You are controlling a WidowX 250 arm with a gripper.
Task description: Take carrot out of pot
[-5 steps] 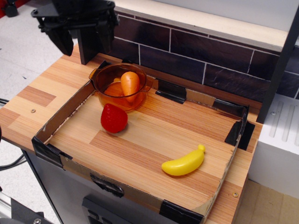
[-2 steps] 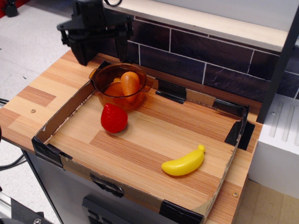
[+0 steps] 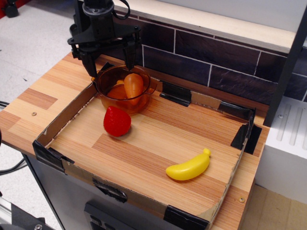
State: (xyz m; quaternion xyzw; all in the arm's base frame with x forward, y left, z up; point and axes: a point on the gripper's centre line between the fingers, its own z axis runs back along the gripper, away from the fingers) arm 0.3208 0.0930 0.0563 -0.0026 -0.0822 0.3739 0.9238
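In the single overhead view, the end effector (image 3: 110, 64) has dropped from high at the pot's far left to hang just above the far rim of the pot (image 3: 109, 99), its two fingers spread wide and holding nothing. The carrot (image 3: 134, 86) lies inside the pot, leaning toward its right side, unmoved. A strawberry (image 3: 117, 121) sits just in front of the pot; a banana (image 3: 188, 166) lies well apart from it on the counter (image 3: 144, 143). The descent suggests a grasp is near, though the fingers seem somewhat left of the carrot.
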